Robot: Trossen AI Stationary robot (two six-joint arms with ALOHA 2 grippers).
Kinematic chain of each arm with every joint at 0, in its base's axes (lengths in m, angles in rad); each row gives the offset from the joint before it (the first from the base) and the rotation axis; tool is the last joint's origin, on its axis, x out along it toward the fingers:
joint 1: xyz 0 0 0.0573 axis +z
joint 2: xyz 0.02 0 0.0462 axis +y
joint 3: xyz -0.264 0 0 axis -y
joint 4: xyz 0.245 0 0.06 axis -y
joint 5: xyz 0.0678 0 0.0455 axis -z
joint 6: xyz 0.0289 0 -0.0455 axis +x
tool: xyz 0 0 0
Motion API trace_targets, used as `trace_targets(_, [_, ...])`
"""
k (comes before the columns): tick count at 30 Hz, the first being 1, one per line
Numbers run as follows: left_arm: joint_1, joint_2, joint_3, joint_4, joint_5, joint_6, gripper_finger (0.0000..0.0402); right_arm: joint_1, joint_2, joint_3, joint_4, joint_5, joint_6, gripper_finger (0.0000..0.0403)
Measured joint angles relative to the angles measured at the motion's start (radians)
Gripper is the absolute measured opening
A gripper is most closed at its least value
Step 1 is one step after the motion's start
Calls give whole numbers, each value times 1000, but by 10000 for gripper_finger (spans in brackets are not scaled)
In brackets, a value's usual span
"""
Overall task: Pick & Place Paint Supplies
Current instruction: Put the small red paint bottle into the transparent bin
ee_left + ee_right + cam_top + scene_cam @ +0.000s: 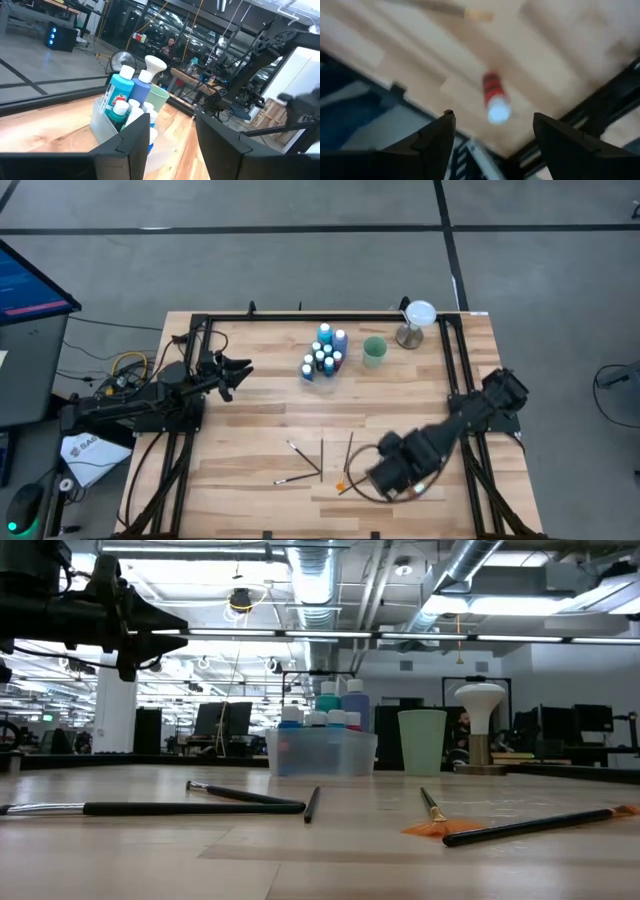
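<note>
Though blurred, a red bottle (pixel 494 95) lies beyond the right gripper (pixel 492 131), jaws spread.

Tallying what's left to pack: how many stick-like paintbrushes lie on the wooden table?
5, loose on the wooden table toward the low camera: four dark-handled paintbrushes and an orange-bristled one beside the right gripper. That arm may hide more.

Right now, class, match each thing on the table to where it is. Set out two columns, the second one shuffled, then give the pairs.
Things:
1. red bottle
2. pale green cup
3. tall blue bottle
4. paintbrushes

Places:
a. standing in the clear tray
b. lying flat, scattered on the wood
c. lying alone below the open right gripper
d. standing beside the tray

Pairs: 1-c, 2-d, 3-a, 4-b
</note>
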Motion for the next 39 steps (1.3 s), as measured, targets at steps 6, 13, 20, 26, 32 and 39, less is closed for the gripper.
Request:
trace_targets(6, [0, 5, 0, -1, 0, -12, 154, 85, -13, -138, 153, -70, 114, 261])
trace_targets(13, [0, 5, 0, 2, 0, -13, 154, 142, -42, -286, 244, -98, 179, 261])
trace_targets(20, [0, 5, 0, 4, 0, -13, 154, 162, -57, -435, 403, -98, 203, 261])
trace_targets(26, [0, 5, 0, 5, 0, -14, 154, 161, -53, -492, 452, -88, 198, 260])
trace_targets(32, [0, 5, 0, 6, -9, -21, 154, 161, -54, -491, 442, -71, 186, 260])
trace_targets(39, [0, 5, 0, 6, -10, -19, 154, 148, -55, -491, 452, -77, 158, 210])
